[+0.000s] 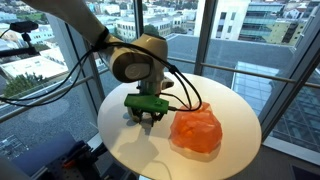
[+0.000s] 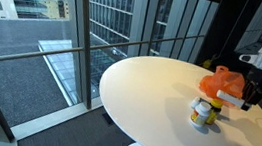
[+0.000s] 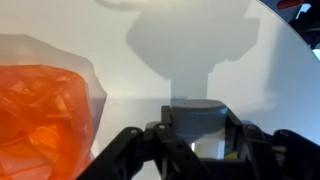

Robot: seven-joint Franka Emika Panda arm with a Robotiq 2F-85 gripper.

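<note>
My gripper (image 1: 148, 122) hangs low over a round white table (image 1: 232, 100), with a green mount above its black fingers. In the wrist view its fingers (image 3: 205, 135) sit on both sides of a small jar with a grey lid (image 3: 203, 115) and press against it. The jar (image 2: 202, 114) (image 2: 211, 103) has a yellow label and is held above the table (image 2: 148, 95) in the gripper. A crumpled orange plastic bag (image 1: 197, 131) lies right beside the gripper. The bag also shows in the other exterior view (image 2: 221, 82) and in the wrist view (image 3: 40, 110).
Floor-to-ceiling windows with dark frames (image 2: 80, 37) stand close behind the table, with city buildings outside. Black cables (image 1: 60, 75) hang from the arm. The table edge (image 3: 285, 40) curves near the gripper in the wrist view.
</note>
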